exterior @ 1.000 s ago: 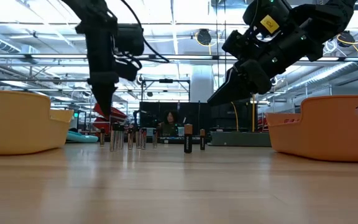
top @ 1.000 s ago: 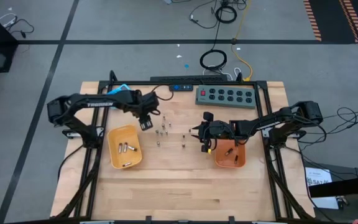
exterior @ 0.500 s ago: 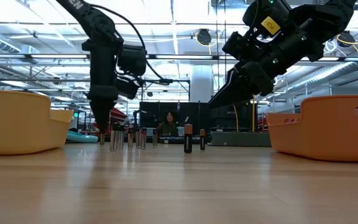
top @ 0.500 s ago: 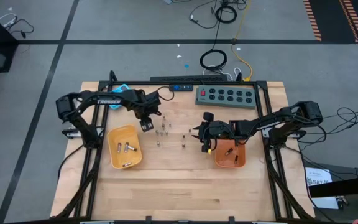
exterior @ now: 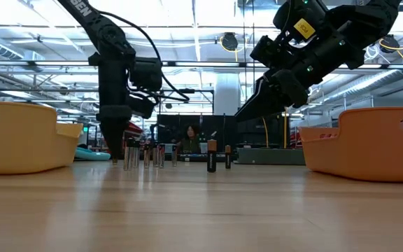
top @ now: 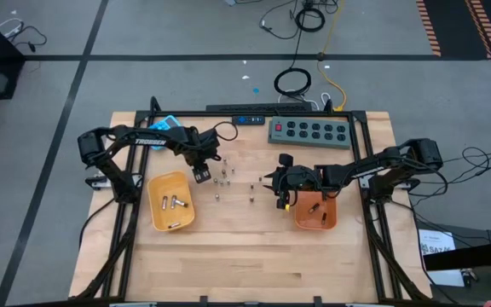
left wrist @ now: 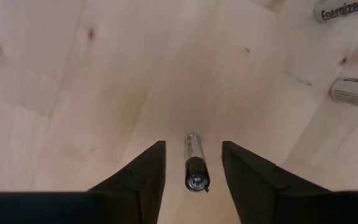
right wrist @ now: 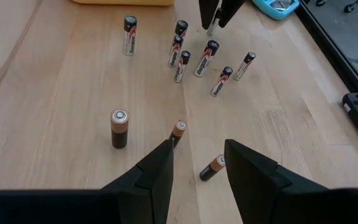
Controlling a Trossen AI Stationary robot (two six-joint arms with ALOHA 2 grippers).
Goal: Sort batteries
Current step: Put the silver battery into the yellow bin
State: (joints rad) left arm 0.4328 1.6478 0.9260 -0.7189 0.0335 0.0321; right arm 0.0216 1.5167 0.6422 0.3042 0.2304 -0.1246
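Pointing straight down, left end effector (left wrist: 193,163) straddles an upright battery (left wrist: 195,162), fingers apart; right end effector (right wrist: 196,163) hovers, open.

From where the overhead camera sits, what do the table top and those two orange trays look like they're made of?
The table top looks like pale wood, probably plywood or butcher block with a smooth matte finish: grain lines and small knots show in the left wrist view. The left tray and right tray look like moulded plastic, judging by their even orange colour, rounded corners and thin walls, though that stays a guess.
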